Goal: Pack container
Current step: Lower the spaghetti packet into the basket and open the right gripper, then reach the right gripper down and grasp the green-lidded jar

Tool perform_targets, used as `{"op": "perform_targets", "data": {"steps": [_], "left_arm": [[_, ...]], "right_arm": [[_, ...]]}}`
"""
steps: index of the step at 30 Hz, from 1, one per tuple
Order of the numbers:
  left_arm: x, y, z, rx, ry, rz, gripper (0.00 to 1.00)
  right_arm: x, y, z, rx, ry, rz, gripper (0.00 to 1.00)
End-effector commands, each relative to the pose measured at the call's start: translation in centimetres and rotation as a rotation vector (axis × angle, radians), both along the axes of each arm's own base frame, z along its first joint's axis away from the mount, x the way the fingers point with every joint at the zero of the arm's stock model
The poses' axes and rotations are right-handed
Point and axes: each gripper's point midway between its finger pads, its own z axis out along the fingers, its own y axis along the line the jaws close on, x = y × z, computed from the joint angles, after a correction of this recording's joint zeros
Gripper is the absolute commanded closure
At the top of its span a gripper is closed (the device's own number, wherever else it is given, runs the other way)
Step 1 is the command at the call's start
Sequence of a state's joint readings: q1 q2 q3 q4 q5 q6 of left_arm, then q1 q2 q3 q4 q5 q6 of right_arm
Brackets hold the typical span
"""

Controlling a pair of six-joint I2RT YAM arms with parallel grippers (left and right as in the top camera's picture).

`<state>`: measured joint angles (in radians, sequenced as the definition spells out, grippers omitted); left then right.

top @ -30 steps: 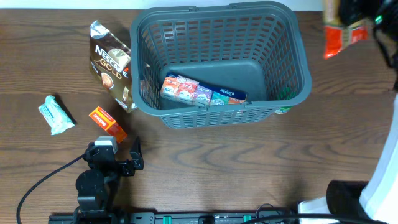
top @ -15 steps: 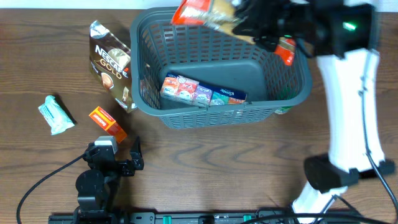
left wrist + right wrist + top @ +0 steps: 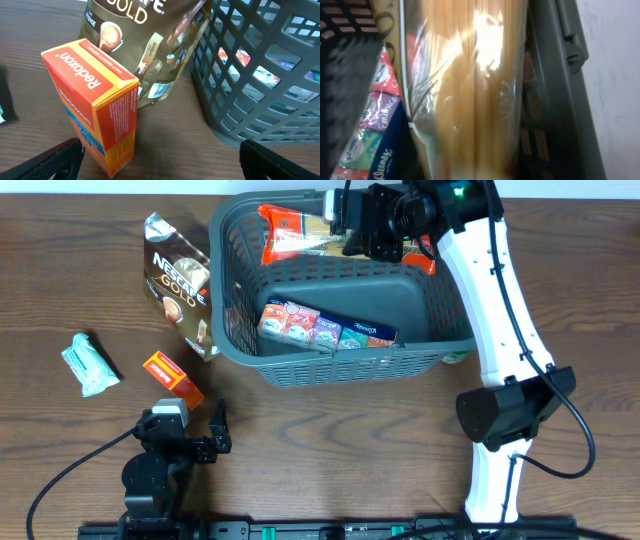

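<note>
The dark grey container stands at the table's back middle. A row of tissue packs lies on its floor along the near wall. My right gripper is shut on a spaghetti packet with red ends and holds it inside the container along the back wall. The right wrist view shows the packet up close, with the tissue packs to its left and the container wall to its right. My left gripper is open and empty, low near the front edge.
A Nescafe Gold pouch leans on the container's left side. An orange Redoxon box stands just ahead of my left gripper, nearer its left finger. A teal packet lies at the far left. Something green and white peeks from under the container's right corner.
My right arm swung in from the far right with the spaghetti packet, crossed the rim and lowered it into the back of the container. The left arm has not moved.
</note>
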<state>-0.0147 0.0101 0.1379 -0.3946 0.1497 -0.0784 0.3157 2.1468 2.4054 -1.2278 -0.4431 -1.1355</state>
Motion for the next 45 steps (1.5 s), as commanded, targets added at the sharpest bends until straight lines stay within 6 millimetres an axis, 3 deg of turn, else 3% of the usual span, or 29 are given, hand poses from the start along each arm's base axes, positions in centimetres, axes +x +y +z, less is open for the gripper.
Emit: {"op": "perform_targets", "data": {"steps": [1,4,6,11,16,20,28,34,40,45], "left_arm": [[0.0,0.2,-0.9,0.0,0.018,0.01,0.02],[0.0,0.2,-0.9,0.0,0.018,0.01,0.01],[0.0,0.2,-0.9,0.0,0.018,0.01,0.02],[0.0,0.2,-0.9,0.0,0.018,0.01,0.01],[0.0,0.2,-0.9,0.0,0.018,0.01,0.01],[0.0,0.2,-0.9,0.0,0.018,0.01,0.01],[0.0,0.2,-0.9,0.0,0.018,0.01,0.01],[0.0,0.2,-0.9,0.0,0.018,0.01,0.02],[0.0,0.2,-0.9,0.0,0.018,0.01,0.02],[0.0,0.2,-0.9,0.0,0.018,0.01,0.02]], "right_arm": [[-0.2,0.4,4.8,0.075,-0.099,-0.026,0.01],[-0.4,-0.6,8.4,0.122,-0.143,-0.137,0.01],[-0.4,-2.4,11.7,0.171,-0.181,-0.288,0.01],[-1.5,-10.7,18.4,0.275,-0.268,-0.767,0.01],[-5.0,-17.4,21.4,0.402,-0.239,-1.019,0.01],[-7.3,-23.4,21.5,0.488,-0.18,-1.254,0.01],[-11.2,-34.5,16.1,0.462,0.01,-1.686,0.01],[-11.2,-38.9,11.1,0.512,0.118,-1.742,0.01],[-10.7,-38.5,2.9,0.587,0.19,-1.611,0.01],[-10.5,-35.8,-5.2,0.623,0.297,-1.489,0.01]]}}
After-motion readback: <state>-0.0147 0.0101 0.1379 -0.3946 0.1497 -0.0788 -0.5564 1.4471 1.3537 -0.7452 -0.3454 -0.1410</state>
